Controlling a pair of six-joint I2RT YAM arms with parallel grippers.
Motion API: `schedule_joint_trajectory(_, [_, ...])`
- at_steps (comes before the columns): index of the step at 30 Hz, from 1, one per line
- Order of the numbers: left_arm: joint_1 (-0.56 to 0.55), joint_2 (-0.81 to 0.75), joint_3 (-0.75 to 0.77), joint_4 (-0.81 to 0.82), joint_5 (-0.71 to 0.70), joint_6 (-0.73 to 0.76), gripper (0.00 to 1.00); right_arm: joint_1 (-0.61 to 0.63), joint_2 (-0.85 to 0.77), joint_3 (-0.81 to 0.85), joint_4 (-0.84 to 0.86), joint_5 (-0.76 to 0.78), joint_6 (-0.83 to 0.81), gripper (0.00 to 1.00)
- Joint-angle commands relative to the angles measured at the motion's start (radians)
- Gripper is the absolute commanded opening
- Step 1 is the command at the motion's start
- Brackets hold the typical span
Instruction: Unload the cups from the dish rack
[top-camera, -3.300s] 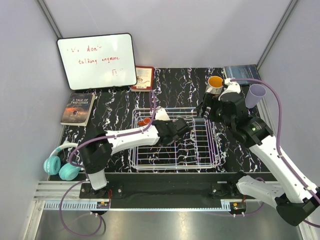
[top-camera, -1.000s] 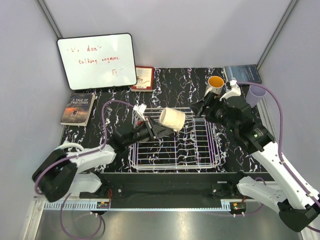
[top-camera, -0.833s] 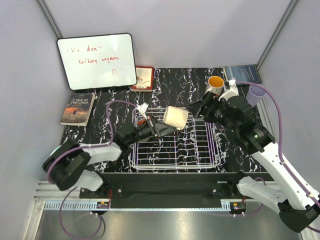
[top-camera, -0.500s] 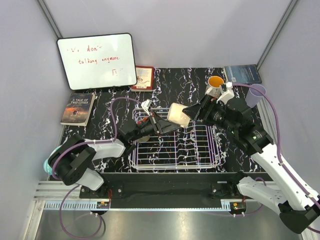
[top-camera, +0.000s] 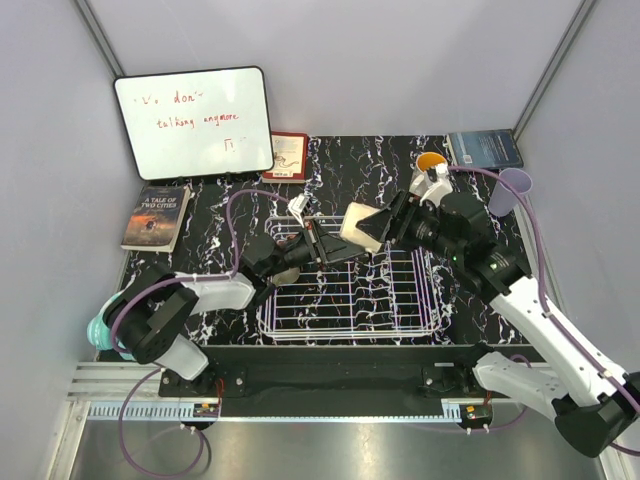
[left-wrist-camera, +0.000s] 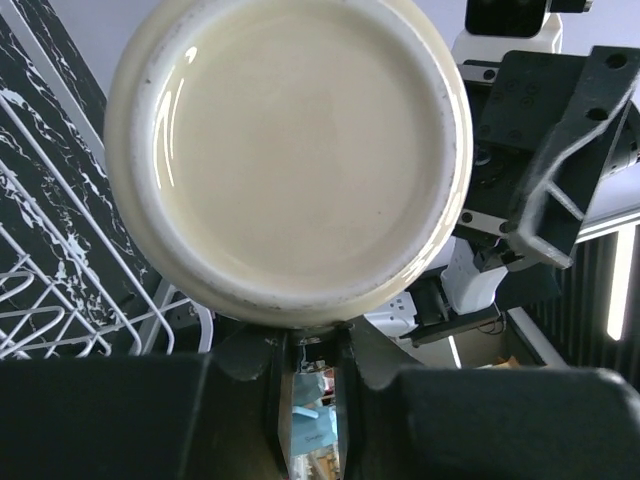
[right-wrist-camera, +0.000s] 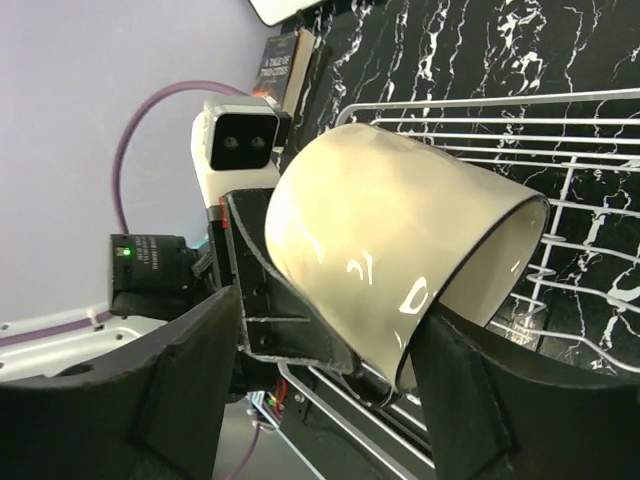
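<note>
Fingers of the left gripper are pinched nearly together on a thin part of the cream mug, holding it in the air above the far side of the dish rack. In the left wrist view the mug's round base fills most of the picture, and the closed fingers sit just beneath it; which part of the mug they clamp cannot be told. The mug is tipped on its side, base toward the left arm and mouth toward the right arm.

The right gripper has its fingers spread wide, one on each side of the mug. From the right wrist the mug lies between the two dark fingers, with the rack's white wires behind it; whether they touch the mug cannot be told.

On the black marbled desk beyond the rack stands an orange cup, and a lavender tumbler stands near the right wall, well apart from the rack.
</note>
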Motion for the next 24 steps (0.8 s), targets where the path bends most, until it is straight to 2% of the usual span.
schedule_joint_trajectory(1, [0.0,0.021,0.094,0.329,0.079,-0.046,0.0,0.003,0.048,0.008,0.126,-0.077,-0.014,0.69])
schedule_joint_trajectory(2, [0.001,0.027,0.097,0.331,0.093,-0.049,0.0,0.005,0.063,0.01,0.132,-0.085,-0.014,0.62])
schedule_joint_trajectory(5, [0.001,0.036,0.1,0.331,0.104,-0.057,0.0,0.005,0.078,0.013,0.154,-0.103,-0.014,0.51])
schedule_joint_trajectory(6, [0.0,0.039,0.101,0.331,0.107,-0.057,0.0,0.003,0.079,0.011,0.158,-0.105,-0.016,0.44])
schedule_joint_trajectory(8, [0.001,0.044,0.101,0.331,0.116,-0.059,0.0,0.005,0.08,0.008,0.161,-0.105,-0.017,0.37])
schedule_joint_trajectory(9, [0.001,0.048,0.101,0.331,0.119,-0.06,0.0,0.005,0.08,0.008,0.161,-0.105,-0.019,0.27])
schedule_joint_trajectory(10, [0.003,0.056,0.104,0.331,0.12,-0.062,0.0,0.005,0.079,0.005,0.161,-0.103,-0.022,0.21])
schedule_joint_trajectory(12, [0.003,0.07,0.111,0.329,0.139,-0.071,0.0,0.003,0.069,0.002,0.161,-0.097,-0.025,0.0])
schedule_joint_trajectory(16, [0.007,0.119,0.138,0.328,0.182,-0.112,0.02,0.005,0.046,-0.001,0.157,-0.082,-0.039,0.0])
schedule_joint_trajectory(17, [0.007,0.137,0.152,0.328,0.199,-0.117,0.1,0.005,0.036,0.001,0.151,-0.076,-0.04,0.0])
schedule_joint_trajectory(18, [0.007,0.148,0.157,0.328,0.206,-0.125,0.28,0.003,0.028,0.001,0.145,-0.071,-0.048,0.0])
schedule_joint_trajectory(20, [0.007,0.162,0.167,0.328,0.226,-0.134,0.42,0.005,0.017,0.02,0.12,-0.054,-0.057,0.0])
schedule_joint_trajectory(21, [0.007,0.162,0.17,0.325,0.231,-0.135,0.57,0.005,0.014,0.027,0.109,-0.039,-0.069,0.0])
schedule_joint_trajectory(24, [0.012,0.168,0.183,0.316,0.257,-0.135,0.87,0.005,0.003,0.057,0.08,-0.014,-0.089,0.0])
